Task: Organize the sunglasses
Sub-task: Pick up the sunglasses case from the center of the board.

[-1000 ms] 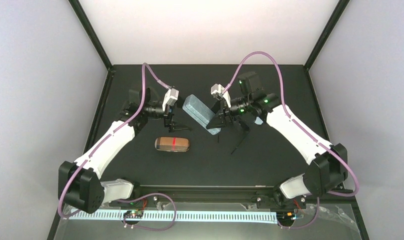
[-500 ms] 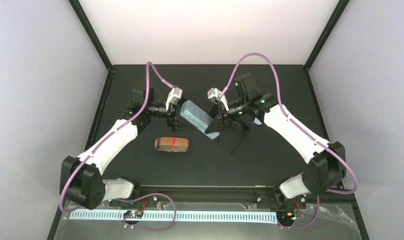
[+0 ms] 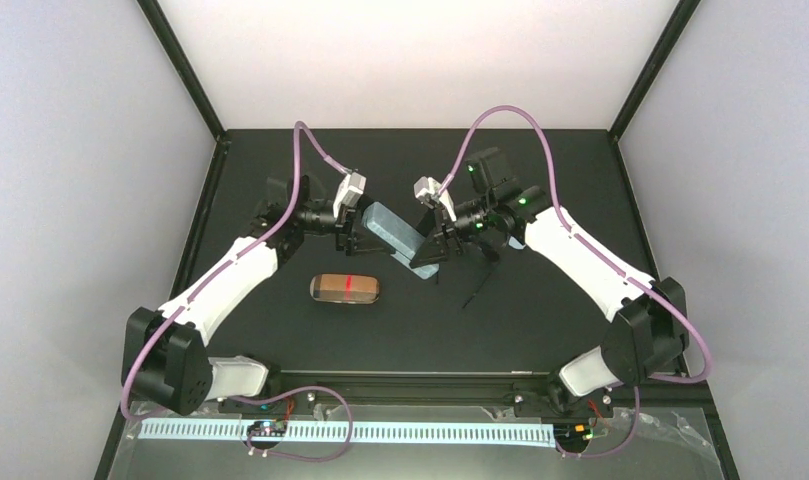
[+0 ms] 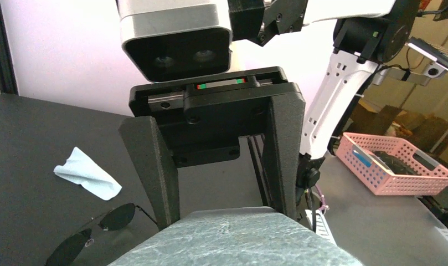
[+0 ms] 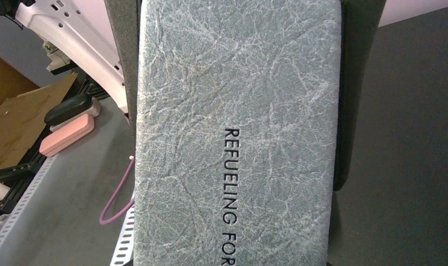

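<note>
A blue-grey case (image 3: pixel 393 228) hangs tilted above the table between both grippers. My left gripper (image 3: pixel 358 232) is at its left end; in the right wrist view its fingers (image 5: pixel 359 83) lie flush on both sides of the case (image 5: pixel 238 127). My right gripper (image 3: pixel 437 243) grips the other end; in the left wrist view its fingers (image 4: pixel 155 177) clamp the case (image 4: pixel 232 238). The black sunglasses (image 3: pixel 475 285) lie open on the table to the right, and also show in the left wrist view (image 4: pixel 94 233). The reddish-brown pair is out of view.
A closed tan case (image 3: pixel 345 287) lies in front of the left gripper. One light blue cloth (image 3: pixel 427 262) lies by the right gripper and arm; it shows in the left wrist view (image 4: pixel 88 174). A pink basket (image 4: pixel 396 163) stands off the table.
My left gripper has moved right and closed in on the left end of the blue-grey case. My right gripper has shifted slightly left and to the front with the case.
</note>
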`<state>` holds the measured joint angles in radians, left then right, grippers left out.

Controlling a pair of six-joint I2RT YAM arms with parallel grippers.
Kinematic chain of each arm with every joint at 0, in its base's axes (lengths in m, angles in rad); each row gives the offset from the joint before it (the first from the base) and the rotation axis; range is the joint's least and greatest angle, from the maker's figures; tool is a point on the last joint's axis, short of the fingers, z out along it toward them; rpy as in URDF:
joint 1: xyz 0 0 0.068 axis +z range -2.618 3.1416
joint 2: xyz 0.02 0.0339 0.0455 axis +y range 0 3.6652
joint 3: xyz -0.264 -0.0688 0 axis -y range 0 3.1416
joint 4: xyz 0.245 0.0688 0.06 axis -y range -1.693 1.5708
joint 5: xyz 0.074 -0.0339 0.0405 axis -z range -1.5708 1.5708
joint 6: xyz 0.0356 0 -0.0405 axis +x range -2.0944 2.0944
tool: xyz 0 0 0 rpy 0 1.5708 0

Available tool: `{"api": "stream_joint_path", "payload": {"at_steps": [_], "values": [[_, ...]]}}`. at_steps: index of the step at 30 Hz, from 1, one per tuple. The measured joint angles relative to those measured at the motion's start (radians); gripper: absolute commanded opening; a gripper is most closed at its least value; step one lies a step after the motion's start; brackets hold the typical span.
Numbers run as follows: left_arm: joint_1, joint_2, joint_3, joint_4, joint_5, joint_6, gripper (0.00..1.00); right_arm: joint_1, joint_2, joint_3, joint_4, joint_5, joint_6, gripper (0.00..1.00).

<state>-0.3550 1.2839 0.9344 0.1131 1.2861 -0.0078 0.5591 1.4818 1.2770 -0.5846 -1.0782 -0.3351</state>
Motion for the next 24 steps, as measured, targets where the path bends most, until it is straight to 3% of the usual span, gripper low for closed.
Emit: {"api": "stream_joint_path", "payload": {"at_steps": [5, 10, 15, 24], "values": [[0.000, 0.014, 0.000, 0.000, 0.010, -0.012, 0.67, -0.001, 0.006, 0.000, -0.001, 0.005, -0.004, 0.37], [0.000, 0.014, 0.000, -0.009, 0.011, 0.004, 0.88, -0.001, 0.006, 0.000, 0.000, 0.004, 0.005, 0.37], [0.000, 0.014, 0.000, -0.039, 0.013, 0.045, 0.90, -0.002, 0.006, 0.000, 0.008, 0.000, 0.020, 0.37], [0.000, 0.014, 0.000, -0.056, 0.018, 0.056, 0.66, -0.005, 0.006, 0.000, 0.010, -0.005, 0.020, 0.36]]}}
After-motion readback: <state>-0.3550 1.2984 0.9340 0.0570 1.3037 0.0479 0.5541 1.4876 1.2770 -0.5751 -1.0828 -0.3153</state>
